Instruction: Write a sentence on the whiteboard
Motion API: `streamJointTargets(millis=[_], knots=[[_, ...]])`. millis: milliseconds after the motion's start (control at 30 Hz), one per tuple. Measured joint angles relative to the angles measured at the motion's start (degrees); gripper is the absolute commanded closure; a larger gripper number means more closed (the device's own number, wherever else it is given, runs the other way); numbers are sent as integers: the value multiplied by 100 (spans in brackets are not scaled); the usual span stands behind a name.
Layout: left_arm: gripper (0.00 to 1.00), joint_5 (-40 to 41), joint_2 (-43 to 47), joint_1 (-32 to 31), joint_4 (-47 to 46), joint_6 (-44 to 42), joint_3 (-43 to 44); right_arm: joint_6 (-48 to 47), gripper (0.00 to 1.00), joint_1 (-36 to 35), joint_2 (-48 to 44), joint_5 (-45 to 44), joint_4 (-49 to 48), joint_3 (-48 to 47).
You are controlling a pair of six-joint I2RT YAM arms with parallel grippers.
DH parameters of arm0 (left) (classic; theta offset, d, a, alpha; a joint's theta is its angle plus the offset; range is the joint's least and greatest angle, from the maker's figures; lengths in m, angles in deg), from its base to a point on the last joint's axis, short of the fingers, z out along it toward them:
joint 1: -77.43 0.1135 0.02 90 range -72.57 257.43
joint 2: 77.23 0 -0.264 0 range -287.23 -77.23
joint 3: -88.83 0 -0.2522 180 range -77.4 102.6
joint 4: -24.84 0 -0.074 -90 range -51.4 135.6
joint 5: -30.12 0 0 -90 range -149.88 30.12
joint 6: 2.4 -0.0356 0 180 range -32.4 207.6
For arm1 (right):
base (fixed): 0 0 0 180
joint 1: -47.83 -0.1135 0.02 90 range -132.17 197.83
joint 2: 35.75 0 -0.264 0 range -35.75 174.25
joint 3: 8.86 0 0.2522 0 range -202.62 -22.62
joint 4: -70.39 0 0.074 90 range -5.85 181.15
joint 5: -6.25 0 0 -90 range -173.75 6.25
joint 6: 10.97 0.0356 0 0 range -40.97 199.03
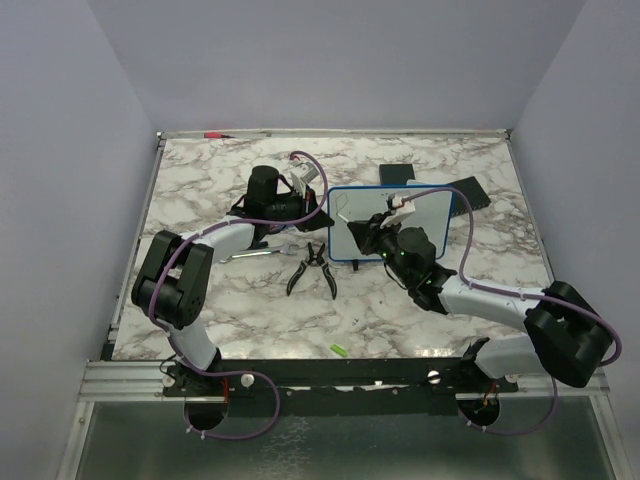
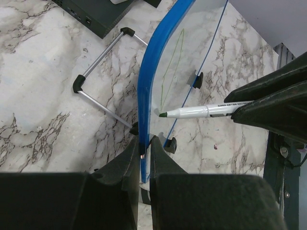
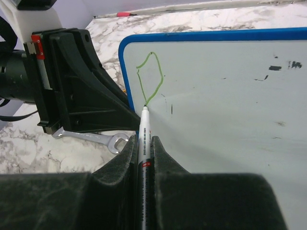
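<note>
Clamping edge of blue-framed white rectangular whiteboard [image 3: 216,120] between left jaws; pinching white green-tipped marker [image 3: 144,129] in right jaws, touching an unreadable green loop [image 3: 156,88] just ahead; showing illegible marker print [image 2: 225,106] from both wrists.

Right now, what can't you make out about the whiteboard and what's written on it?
- Right wrist view: the lower part of the whiteboard is hidden behind the right gripper, and its right side is cut off by the picture edge.
- Left wrist view: the board is seen nearly edge-on, so the green mark is squashed and unreadable.
- Top view: the mark is too small.
</note>
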Motion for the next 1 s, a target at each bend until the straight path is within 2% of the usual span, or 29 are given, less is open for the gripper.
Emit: streamJointTargets(millis=[500, 1000], knots=[[100, -2, 2, -2, 4, -9, 2, 22, 99, -66, 24, 22, 7, 7], [100, -2, 2, -9, 133, -33, 66, 28, 99, -63, -885, -179, 358, 205]])
